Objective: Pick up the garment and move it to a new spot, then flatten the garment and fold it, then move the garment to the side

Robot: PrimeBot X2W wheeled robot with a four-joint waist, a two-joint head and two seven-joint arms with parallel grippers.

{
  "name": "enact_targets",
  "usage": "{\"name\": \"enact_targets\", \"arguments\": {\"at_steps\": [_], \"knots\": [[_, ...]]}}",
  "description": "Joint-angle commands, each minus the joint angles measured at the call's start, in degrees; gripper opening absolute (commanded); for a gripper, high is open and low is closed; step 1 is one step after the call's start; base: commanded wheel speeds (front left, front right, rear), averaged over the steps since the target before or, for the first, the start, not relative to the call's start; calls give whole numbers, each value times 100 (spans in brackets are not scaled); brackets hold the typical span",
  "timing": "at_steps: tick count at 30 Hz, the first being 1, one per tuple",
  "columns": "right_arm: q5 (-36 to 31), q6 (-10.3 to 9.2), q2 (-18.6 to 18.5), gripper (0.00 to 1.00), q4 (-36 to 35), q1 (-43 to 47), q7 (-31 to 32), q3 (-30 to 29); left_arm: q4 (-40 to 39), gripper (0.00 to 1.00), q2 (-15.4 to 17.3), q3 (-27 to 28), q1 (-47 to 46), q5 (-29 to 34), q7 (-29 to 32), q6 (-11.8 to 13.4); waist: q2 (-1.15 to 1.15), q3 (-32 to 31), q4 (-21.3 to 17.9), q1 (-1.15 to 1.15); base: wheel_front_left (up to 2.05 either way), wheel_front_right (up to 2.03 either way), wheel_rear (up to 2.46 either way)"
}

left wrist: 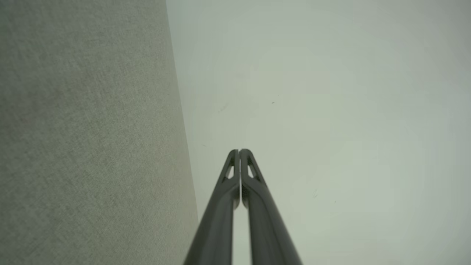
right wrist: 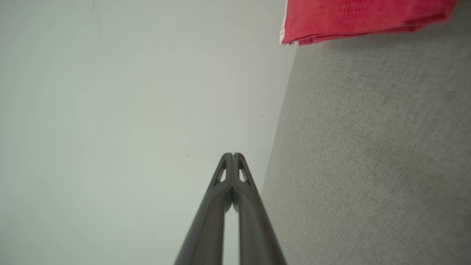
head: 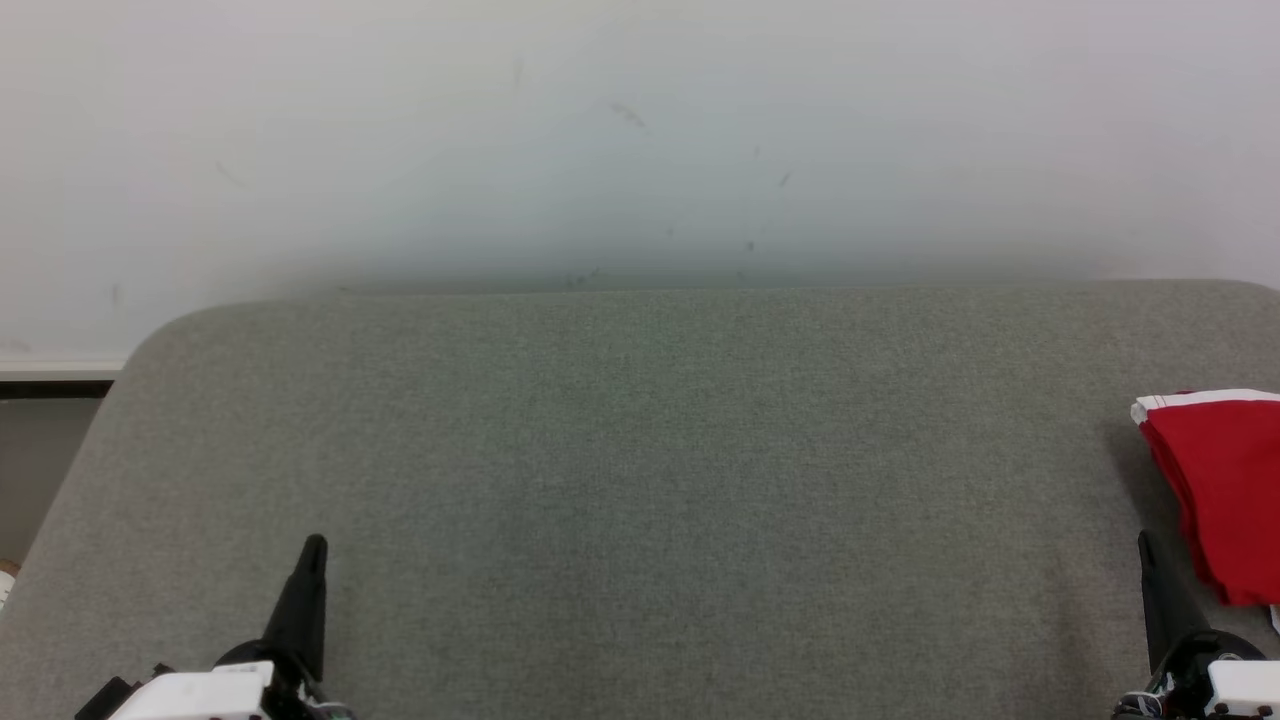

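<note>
My left pincer [head: 314,546] and right pincer [head: 1146,542] rest pressed together and empty at the bench's [head: 640,450] near edge. The garment [head: 1225,490] lies at the right edge, seemingly folded. It is probably already set aside, so I've nothing to hold.

Soft, even light throughout, with mild darkening at wrist-view corners.

The garment [head: 1220,490] lies at the table's [head: 640,480] right edge, just beyond the right end effector [head: 1146,545].
</note>
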Motion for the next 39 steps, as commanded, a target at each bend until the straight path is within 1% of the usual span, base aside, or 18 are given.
{"name": "enact_targets", "arguments": {"at_steps": [1, 39], "knots": [[9, -12, -6, 0, 17, -69, 19, -21, 7, 0, 46, 22, -52, -54, 19, -28, 0, 0, 0, 0, 0, 0, 0], [10, -12, -7, 0, 17, -68, 18, -19, 6, 0, 25, 40, -54, -26, 27, -28, 0, 0, 0, 0, 0, 0, 0]]}}
